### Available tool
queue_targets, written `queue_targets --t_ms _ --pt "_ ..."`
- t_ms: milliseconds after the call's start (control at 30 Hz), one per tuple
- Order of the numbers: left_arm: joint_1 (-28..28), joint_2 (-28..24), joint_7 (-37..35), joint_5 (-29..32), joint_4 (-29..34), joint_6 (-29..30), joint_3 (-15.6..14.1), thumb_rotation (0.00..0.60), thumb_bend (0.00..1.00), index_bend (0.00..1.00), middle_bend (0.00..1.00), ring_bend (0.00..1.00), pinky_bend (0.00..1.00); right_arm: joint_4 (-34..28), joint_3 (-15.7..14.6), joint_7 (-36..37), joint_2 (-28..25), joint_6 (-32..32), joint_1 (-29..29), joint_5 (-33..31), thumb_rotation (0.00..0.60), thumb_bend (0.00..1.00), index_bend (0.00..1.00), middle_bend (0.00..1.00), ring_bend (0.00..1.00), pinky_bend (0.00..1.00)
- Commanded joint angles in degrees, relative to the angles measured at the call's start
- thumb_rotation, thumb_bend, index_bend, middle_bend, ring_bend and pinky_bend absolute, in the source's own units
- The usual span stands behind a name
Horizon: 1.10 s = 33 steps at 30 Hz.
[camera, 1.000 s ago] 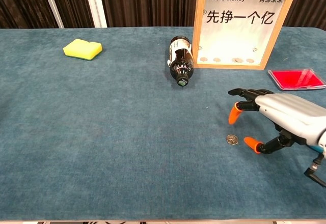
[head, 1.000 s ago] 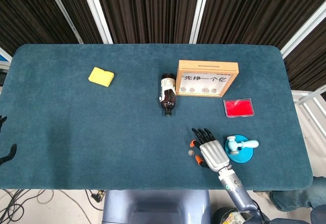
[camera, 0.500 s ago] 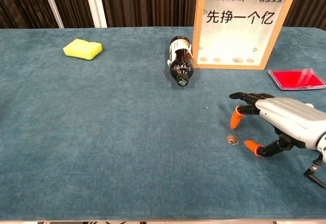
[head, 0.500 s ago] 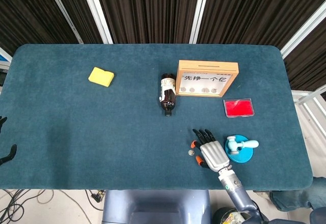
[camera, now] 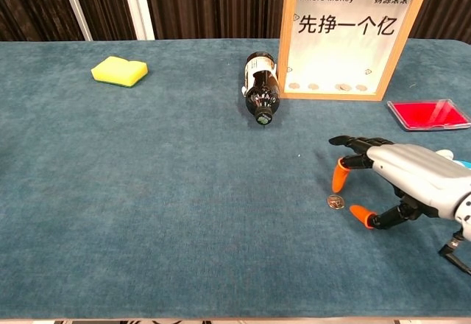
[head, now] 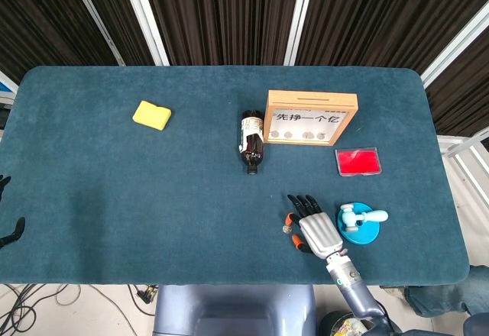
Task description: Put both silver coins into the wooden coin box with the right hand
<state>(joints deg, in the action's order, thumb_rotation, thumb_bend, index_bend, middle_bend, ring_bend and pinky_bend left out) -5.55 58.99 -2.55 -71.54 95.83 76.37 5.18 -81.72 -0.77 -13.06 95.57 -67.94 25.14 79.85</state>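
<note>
right hand (camera: 397, 180) spread, holding nothing | silver coin (camera: 335, 202) flat on table between its orange tips | wooden coin box (camera: 352, 35) well behind | pinch low, cloth's grippy, don't shove it

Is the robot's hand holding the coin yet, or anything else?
No, nothing is held. The right hand hangs over the silver coin, which lies flat on the table between two orange fingertips; whether they touch it cannot be told.
</note>
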Motion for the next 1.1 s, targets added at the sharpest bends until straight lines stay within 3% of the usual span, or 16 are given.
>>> queue_targets --t_ms 33,1100 --pt "0.0 0.01 0.02 0.04 0.0 -0.01 0.02 0.6 0.4 0.01 0.0 0.0 0.0 -0.17 0.0 -0.12 -0.13 0.12 -0.16 0.01 0.6 0.47 0.44 0.0 0.0 0.0" --pt "0.0 -0.07 0.04 0.05 -0.01 -0.19 -0.03 0.6 0.4 0.01 0.0 0.0 0.0 -0.11 1.46 -0.96 0.36 3.01 -0.57 -0.7 0.6 0.47 0.44 0.0 0.0 0.0"
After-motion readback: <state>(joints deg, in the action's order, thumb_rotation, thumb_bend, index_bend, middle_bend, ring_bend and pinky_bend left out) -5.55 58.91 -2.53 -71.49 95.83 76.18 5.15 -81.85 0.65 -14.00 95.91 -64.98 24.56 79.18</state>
